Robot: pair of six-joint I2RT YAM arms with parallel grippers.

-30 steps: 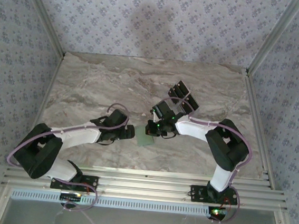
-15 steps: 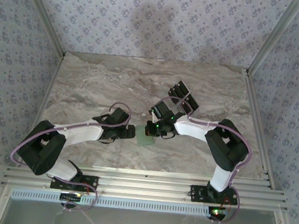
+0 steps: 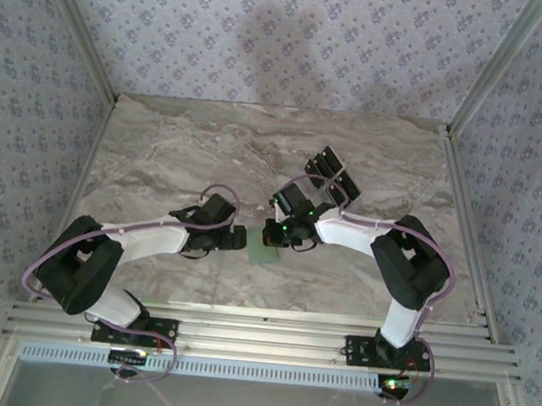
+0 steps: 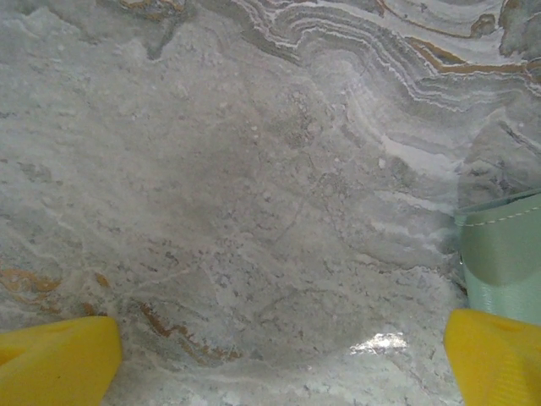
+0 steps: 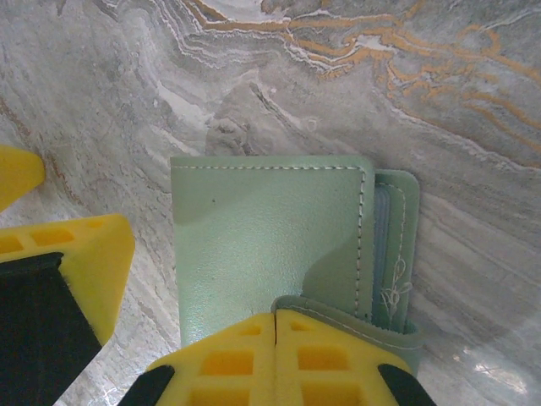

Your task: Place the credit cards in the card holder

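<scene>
— Where's the wallet [image 5: 270,241]?
— Flat on the desk [image 3: 180,146], between the arms. The cards [image 3: 333,175] are well apart, farther back.
— Right jaws?
— Shut at its near edge, by a curled flap. Whether they grip it, I can't tell.
— Left jaws?
— Wide open, empty, just beside the wallet.

Soft diffuse light, slight wrist-cam blur

Pale-green card holder [image 5: 270,245] on marble table [image 5: 423,101], right tool [image 5: 275,331] pinching its raised flap
</scene>
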